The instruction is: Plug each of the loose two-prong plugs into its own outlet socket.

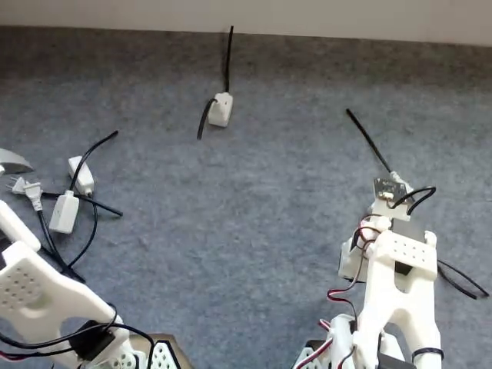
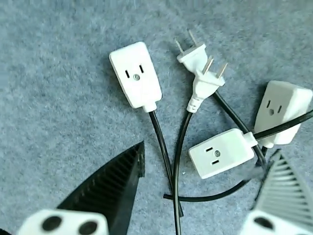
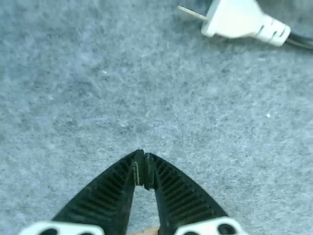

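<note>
Three white outlet sockets lie on the grey carpet: one (image 2: pixel 136 74) apart from the others, one (image 2: pixel 220 152) between my fingers, one (image 2: pixel 281 111) beside it. Two loose two-prong plugs (image 2: pixel 193 54) (image 2: pixel 208 83) lie crossed between them, on black cords. My left gripper (image 2: pixel 208 152) hovers open above this cluster, holding nothing. In the high view the cluster sits at the far left, with sockets (image 1: pixel 81 175) (image 1: pixel 64 211) and plugs (image 1: pixel 23 188). My right gripper (image 3: pixel 145 156) is shut and empty just above the carpet. A third white plug (image 3: pixel 239 19) lies a short way beyond its tips.
A further white socket (image 1: pixel 221 109) with a black cord lies at the back middle. A black cable (image 1: pixel 369 142) runs diagonally beyond the right arm (image 1: pixel 396 254). Tangled cords (image 1: pixel 84 207) spread around the left cluster. Open carpet (image 1: pixel 231 231) lies between the arms.
</note>
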Robot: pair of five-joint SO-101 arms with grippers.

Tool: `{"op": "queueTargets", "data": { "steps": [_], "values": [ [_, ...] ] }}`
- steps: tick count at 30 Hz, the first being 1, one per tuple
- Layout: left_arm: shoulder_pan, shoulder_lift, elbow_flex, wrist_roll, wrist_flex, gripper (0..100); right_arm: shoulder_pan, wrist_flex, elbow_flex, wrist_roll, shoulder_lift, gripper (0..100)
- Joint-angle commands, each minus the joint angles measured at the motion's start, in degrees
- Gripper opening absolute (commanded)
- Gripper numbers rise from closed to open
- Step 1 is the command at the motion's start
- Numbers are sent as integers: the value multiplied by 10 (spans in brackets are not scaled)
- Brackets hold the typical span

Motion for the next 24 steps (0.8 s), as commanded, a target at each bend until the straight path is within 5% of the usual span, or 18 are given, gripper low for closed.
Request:
{"op": "queueTargets", "data": {
  "steps": [1, 11, 24],
  "values": [
    [-12, -32, 36, 7, 4, 371, 2, -6, 1, -4, -4, 7],
    [-54, -32, 141, 82, -118, 371, 2, -6, 1, -4, -3, 7],
    [-71, -32, 254, 89, -300, 371, 2, -6, 2, -4, -3, 7]
  ]
}}
